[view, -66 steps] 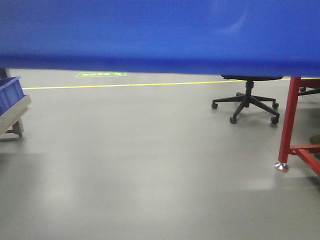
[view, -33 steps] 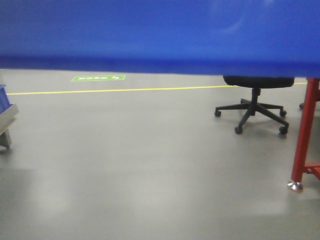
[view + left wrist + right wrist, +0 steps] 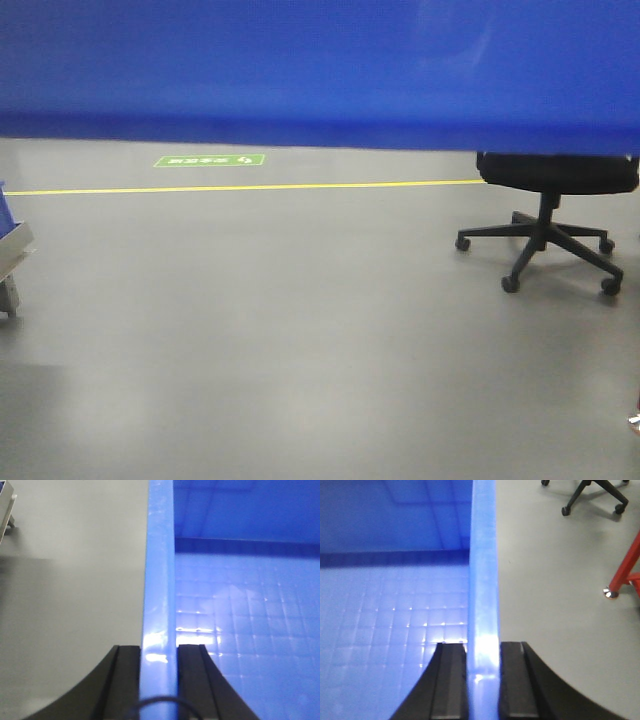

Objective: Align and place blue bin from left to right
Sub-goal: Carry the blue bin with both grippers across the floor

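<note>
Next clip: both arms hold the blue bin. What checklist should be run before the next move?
1. Left end effector clamped on the blue bin's left wall: ok.
2. Right end effector clamped on its right wall: ok.
3. Bin inside empty where visible: ok.
4. Right side free of obstacles: not ok, an office chair and a red metal leg stand there.
5. Placement spot in view: cannot tell, the bin blocks the upper front view.

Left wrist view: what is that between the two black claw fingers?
A side wall of the blue bin, pinched from both sides by the left claw. The left wrist view shows it; nothing else lies in that gap.
</note>
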`<action>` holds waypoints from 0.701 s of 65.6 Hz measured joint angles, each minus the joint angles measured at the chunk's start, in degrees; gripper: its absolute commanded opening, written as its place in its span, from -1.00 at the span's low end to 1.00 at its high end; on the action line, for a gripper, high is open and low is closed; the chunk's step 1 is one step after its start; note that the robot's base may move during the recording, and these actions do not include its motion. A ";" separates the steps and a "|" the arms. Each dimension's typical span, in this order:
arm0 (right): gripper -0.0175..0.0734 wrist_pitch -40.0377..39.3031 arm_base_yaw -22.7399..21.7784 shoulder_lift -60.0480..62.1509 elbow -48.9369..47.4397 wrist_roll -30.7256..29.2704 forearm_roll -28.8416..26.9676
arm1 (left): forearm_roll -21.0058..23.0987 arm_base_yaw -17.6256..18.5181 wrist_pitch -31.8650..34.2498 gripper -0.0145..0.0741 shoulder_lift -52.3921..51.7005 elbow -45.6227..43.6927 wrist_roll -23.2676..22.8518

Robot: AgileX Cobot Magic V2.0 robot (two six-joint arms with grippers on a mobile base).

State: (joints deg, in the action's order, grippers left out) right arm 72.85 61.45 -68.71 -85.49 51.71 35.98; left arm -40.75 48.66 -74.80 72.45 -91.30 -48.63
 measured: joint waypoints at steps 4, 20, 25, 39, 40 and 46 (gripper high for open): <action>-0.77 0.00 0.00 0.00 0.00 0.00 0.00 | 0.00 0.00 0.00 -0.92 0.00 0.00 0.00; -0.77 -0.04 0.00 0.00 0.00 0.00 0.00 | -0.03 0.00 0.00 -0.92 0.00 0.00 0.00; -0.77 -0.04 0.00 0.00 0.00 0.00 0.00 | -0.13 0.00 0.00 -0.92 0.00 0.00 0.00; -0.77 -0.04 0.00 0.00 0.00 0.00 0.00 | -0.13 0.00 0.00 -0.92 0.00 0.00 0.00; -0.77 -0.04 0.00 0.00 0.00 0.00 0.00 | -0.13 0.00 0.00 -0.92 0.00 0.00 0.00; -0.77 -0.18 0.00 0.00 0.00 0.00 0.00 | -0.13 0.00 0.00 -0.92 0.00 0.00 0.00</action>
State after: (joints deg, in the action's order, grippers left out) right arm 72.67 61.45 -68.71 -85.49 51.71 35.98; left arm -40.88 48.66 -74.80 72.45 -91.30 -48.63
